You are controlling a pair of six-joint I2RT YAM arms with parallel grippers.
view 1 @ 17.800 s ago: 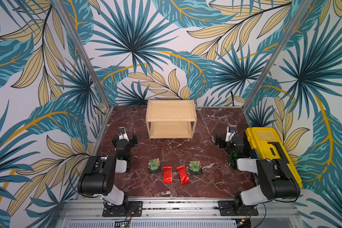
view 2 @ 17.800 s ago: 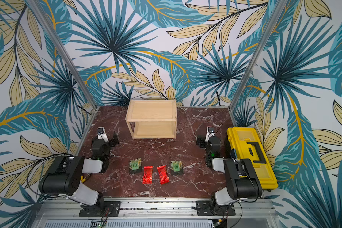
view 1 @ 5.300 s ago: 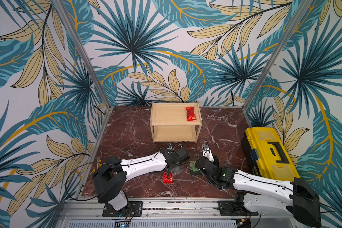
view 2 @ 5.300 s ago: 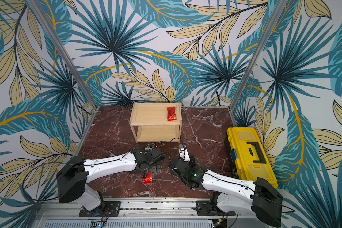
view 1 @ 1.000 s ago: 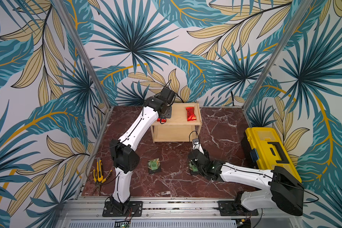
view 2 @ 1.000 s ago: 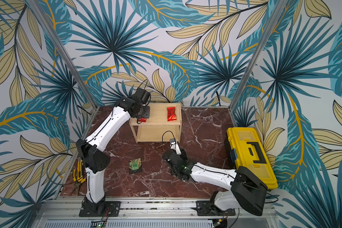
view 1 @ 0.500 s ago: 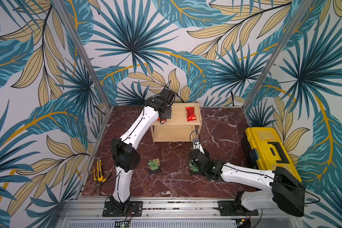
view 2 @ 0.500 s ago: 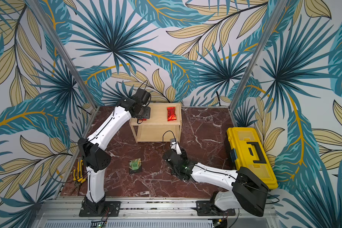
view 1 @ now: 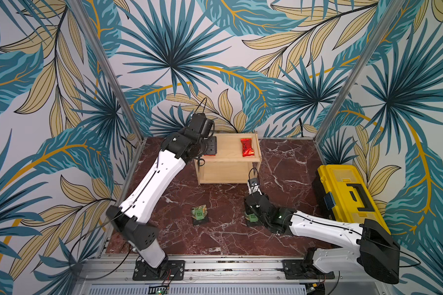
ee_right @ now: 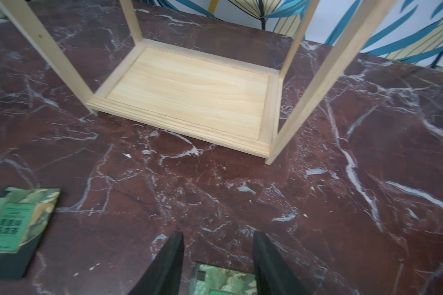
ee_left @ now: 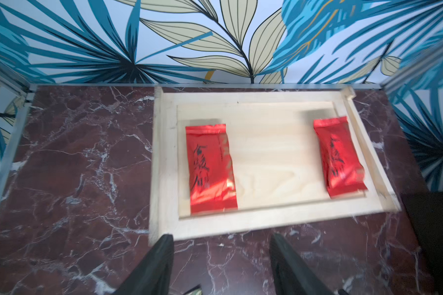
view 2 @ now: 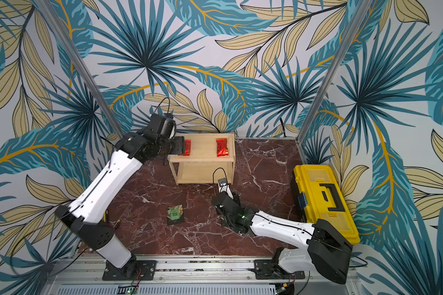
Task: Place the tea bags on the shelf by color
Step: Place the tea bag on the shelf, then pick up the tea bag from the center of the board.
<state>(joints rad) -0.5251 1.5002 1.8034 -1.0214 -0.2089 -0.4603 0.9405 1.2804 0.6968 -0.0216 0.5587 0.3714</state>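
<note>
1. The shelf [view 1: 228, 160] stands at the back of the table [view 1: 215, 240]. Its top tier [view 2: 202, 145] holds 2 red tea bags lying flat and well apart. The left red bag [ee_left: 210, 168] is near the left end and the right red bag [view 1: 247, 147] is beside the right rim.
2. The lower tier [ee_right: 189, 92] shows bare wood.
3. 2 green bags are on the table in front of the shelf. One green bag [view 1: 199, 212] lies alone, and the other green bag [view 1: 251, 217] is to its right.
4. The yellow toolbox [view 1: 343, 194] sits at the table's right edge with its lid shut.
5. The left arm reaches up and back to the shelf's left end. The left gripper [ee_left: 220, 237] is above the top tier, near the left red bag. Its jaws are apart and hold nothing.
6. The right arm stretches low across the table. The right gripper [ee_right: 218, 236] points toward the shelf, and its fingers [ee_right: 169, 255] are apart above the right green bag.
</note>
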